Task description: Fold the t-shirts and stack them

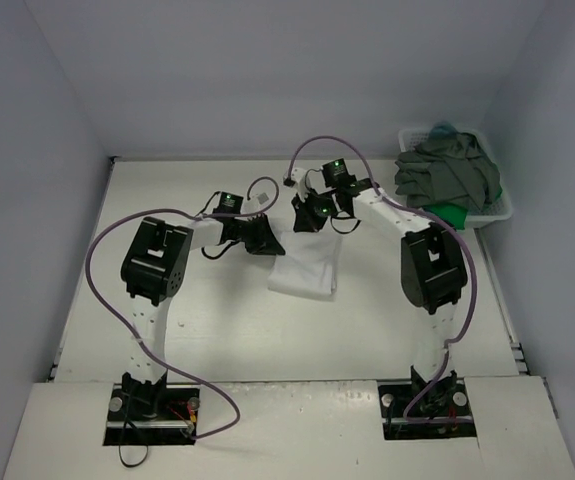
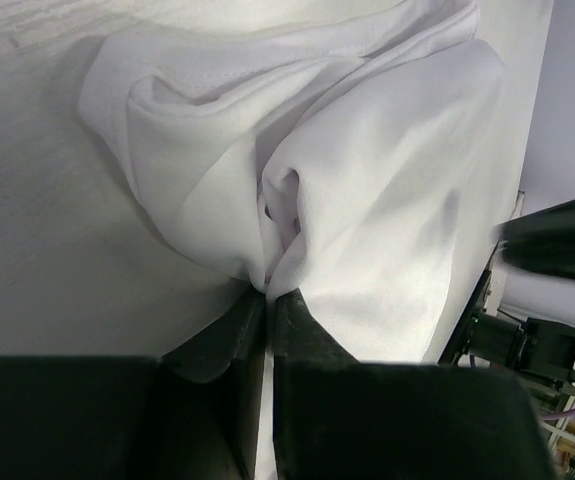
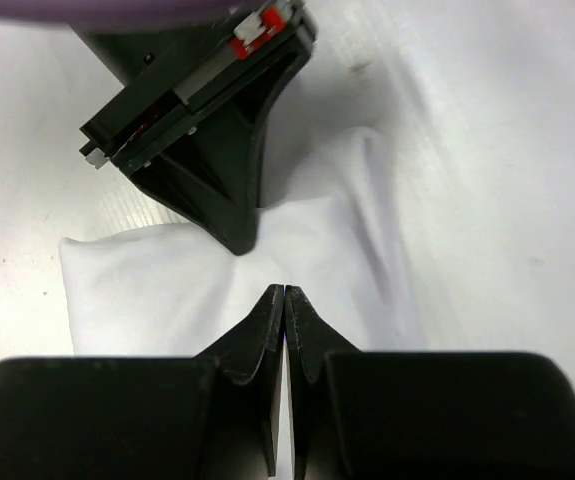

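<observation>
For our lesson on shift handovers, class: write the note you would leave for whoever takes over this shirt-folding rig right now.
Left gripper: shut, pinching a fold of the white shirt.
Right gripper: shut and empty, above the same shirt.
White shirt: folded up in the middle of the table.
Grey shirt, green shirt, teal shirt: piled in the basket at the far right.
Done: nothing stacked.
Left: stack the white shirt, then fold and stack the other three.
</observation>
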Robot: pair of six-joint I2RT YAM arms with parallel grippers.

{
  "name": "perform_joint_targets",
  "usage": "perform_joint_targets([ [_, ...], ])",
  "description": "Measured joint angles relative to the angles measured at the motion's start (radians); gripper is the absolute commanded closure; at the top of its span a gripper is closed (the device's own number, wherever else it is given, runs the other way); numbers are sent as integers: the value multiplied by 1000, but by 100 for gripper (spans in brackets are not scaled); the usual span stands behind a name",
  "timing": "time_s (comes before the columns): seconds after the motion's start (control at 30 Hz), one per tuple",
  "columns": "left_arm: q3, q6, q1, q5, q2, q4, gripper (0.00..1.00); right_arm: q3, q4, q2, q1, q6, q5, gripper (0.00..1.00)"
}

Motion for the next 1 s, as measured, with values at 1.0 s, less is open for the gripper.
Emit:
perform_joint_targets([
  [1.0,250,364,346,-312,-48,-600,100,-24,0,-154,-64,-53,38,100],
])
